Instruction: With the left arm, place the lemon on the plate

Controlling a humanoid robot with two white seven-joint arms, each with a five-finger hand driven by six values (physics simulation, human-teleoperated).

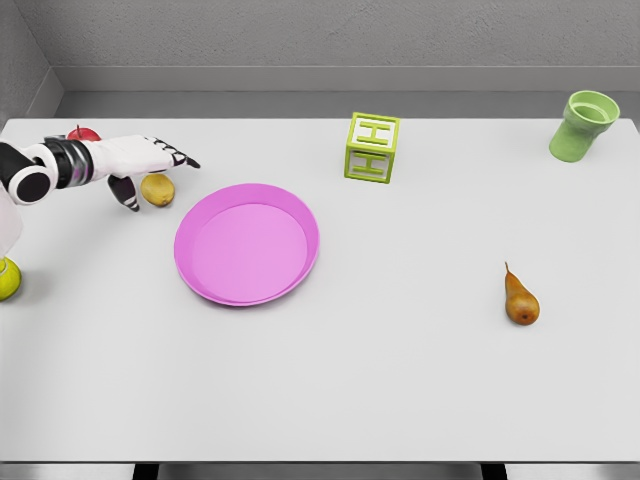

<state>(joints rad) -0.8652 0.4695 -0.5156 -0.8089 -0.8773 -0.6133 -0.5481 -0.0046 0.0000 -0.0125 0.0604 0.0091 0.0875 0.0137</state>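
At the bench's (400, 400) left edge, low down, a yellow-green round thing (8, 280) pokes into sight, mostly cut off, so I cannot tell what it is. Further back along that same edge the left arm reaches in, and its hand (140, 165) hangs over the back left part of the bench with fingers stretched out and loose, holding nothing. A bit of a red apple (84, 133) peeks out from behind the wrist. The lemon (157, 189) sits on the bench right under the hand, just beside the thumb that points down on its left; whether they touch I cannot make out. Just right of the lemon, a little nearer the front, lies the pink plate (247, 244), with nothing on it. Past that, toward the back edge near the middle, stands a green letter block (372, 147) showing an H. A brown pear (520, 298) lies well off on the right side, stem pointing back. In the back right corner sits a green cup (583, 126), tilted.
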